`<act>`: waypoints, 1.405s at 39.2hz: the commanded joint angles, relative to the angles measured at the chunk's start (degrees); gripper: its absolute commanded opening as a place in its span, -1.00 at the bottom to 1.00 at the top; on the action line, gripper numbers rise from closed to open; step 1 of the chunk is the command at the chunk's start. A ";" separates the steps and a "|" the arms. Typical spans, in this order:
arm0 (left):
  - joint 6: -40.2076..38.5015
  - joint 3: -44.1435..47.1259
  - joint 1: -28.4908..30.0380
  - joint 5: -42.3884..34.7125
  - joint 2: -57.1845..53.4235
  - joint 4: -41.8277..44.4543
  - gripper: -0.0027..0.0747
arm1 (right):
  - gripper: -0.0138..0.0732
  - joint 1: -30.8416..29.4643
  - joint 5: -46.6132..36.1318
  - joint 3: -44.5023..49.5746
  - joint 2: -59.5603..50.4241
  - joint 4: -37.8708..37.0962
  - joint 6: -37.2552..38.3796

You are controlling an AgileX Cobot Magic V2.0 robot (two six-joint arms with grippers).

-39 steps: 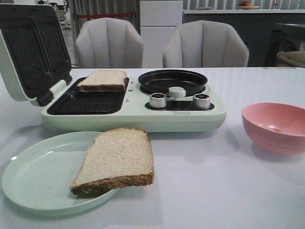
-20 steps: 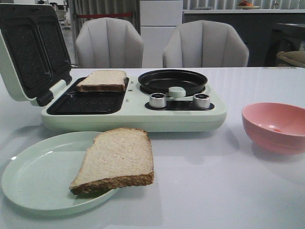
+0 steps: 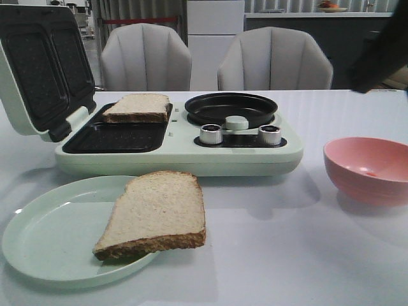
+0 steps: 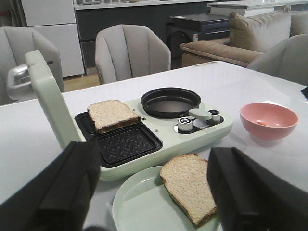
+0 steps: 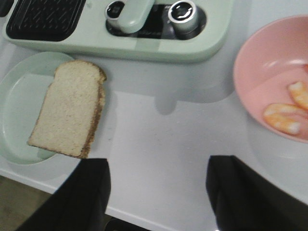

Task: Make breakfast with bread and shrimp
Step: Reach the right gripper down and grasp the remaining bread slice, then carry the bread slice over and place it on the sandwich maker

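Right wrist view, open tool (image 5: 156, 195), possibly two shrimp (image 5: 284, 117) in pink bowl (image 5: 250, 62)

This looks like a home-style dining and living space: a white desk (image 3: 287, 255) carries a pale green breakfast maker (image 3: 178, 137), padded grey chairs (image 3: 274, 60) stand behind it, a beige sofa (image 4: 260, 36) sits beyond, with a white cabinet (image 3: 215, 38) by the dark counter (image 3: 299, 29).
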 commanded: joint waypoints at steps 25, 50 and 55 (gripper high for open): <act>-0.26 -1.38 -0.43 -4.40 -0.74 -0.58 0.44 | 0.54 5.08 -0.55 -19.54 40.66 35.07 -24.13; -0.26 -1.38 -0.43 -4.40 -0.74 -0.58 0.44 | -0.29 5.08 0.59 -20.46 47.42 64.50 -50.48; -0.26 -1.38 -0.43 -4.40 -0.74 -0.58 0.44 | -0.37 5.08 0.66 -20.46 45.95 67.51 -54.06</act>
